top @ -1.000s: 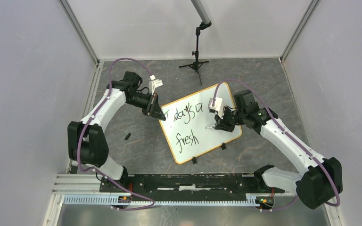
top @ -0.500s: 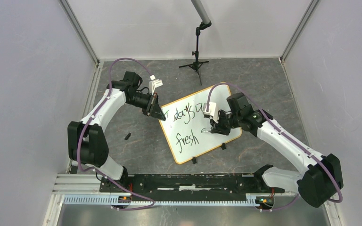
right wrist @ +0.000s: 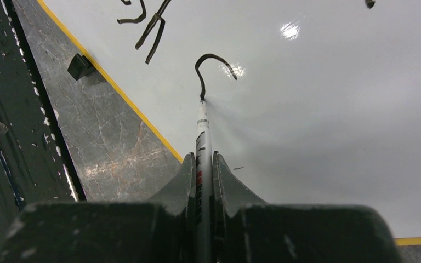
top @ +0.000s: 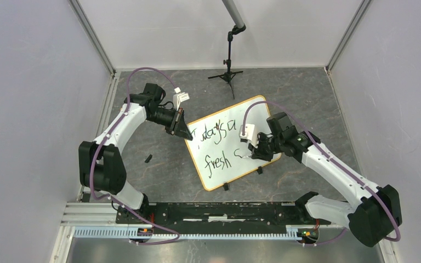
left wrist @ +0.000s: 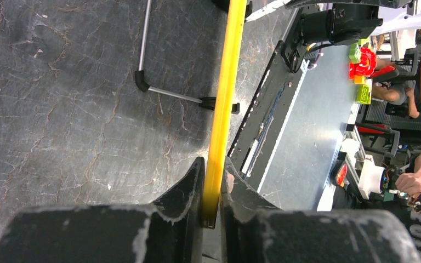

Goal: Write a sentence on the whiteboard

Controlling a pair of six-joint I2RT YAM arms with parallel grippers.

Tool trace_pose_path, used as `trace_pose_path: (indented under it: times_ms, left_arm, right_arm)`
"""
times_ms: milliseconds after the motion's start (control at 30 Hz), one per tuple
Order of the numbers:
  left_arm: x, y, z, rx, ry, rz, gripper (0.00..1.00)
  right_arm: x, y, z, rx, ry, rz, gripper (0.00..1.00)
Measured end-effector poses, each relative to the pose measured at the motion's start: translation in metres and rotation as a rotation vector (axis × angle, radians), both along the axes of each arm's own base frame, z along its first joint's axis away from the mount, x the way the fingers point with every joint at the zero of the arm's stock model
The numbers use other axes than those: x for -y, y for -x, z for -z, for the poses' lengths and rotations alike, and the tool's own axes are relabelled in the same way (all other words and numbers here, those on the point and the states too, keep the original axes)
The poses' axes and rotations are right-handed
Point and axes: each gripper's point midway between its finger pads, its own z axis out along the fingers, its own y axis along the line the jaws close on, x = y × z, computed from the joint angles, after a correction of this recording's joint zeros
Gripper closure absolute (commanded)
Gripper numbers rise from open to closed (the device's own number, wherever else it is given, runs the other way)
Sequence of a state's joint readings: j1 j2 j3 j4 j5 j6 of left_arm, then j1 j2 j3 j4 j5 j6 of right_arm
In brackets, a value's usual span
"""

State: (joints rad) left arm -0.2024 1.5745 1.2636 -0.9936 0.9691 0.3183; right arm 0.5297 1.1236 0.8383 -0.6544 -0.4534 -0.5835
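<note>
Grey stone-look table (top: 307, 93), whiteboard (right wrist: 334, 120) propped at a tilt above it, skewed, mid-table between both arms. Right gripper (right wrist: 203, 159) at the board's near-right part: fingers pinching a white marker (right wrist: 203, 123), barrel clamped between them and sticking out ahead, tip touching the board at the end of a hook-shaped stroke. Sentence (top: 217, 145) reads roughly "Today's a" over "fresh", plus that curve. Farther back, left gripper (left wrist: 212, 181) pinches the yellow rim (left wrist: 225, 82) at the far-left corner; the edge runs straight out between its fingers.

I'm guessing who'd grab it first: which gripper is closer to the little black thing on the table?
Left. The left gripper clamps the whiteboard rim near the little black thing; the right gripper holds its marker across the board.
</note>
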Motion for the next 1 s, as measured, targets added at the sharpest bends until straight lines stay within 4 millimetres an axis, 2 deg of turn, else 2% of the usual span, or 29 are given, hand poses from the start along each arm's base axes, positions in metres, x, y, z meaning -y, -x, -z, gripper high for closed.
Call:
trace_pose_path:
  times_ms: [167,433,700,1000]
  left_arm:
    - [0.0,0.0,0.0,0.0,0.0,0.0,0.98]
    - [0.0,0.0,0.0,0.0,0.0,0.0,0.97]
    - [0.0,0.0,0.0,0.0,0.0,0.001,0.98]
    - [0.0,0.0,0.0,0.0,0.0,0.0,0.98]
  right_arm:
    - [0.003,0.006,0.006,-0.021,0.015,-0.008,1.0]
    - [-0.01,0.016,0.008,-0.045,0.012,-0.065,1.0]
    - [-0.01,0.002,-0.007,-0.009,-0.018,-0.032,1.0]
    - [-0.005,-0.005,-0.007,-0.004,-0.013,0.0,1.0]
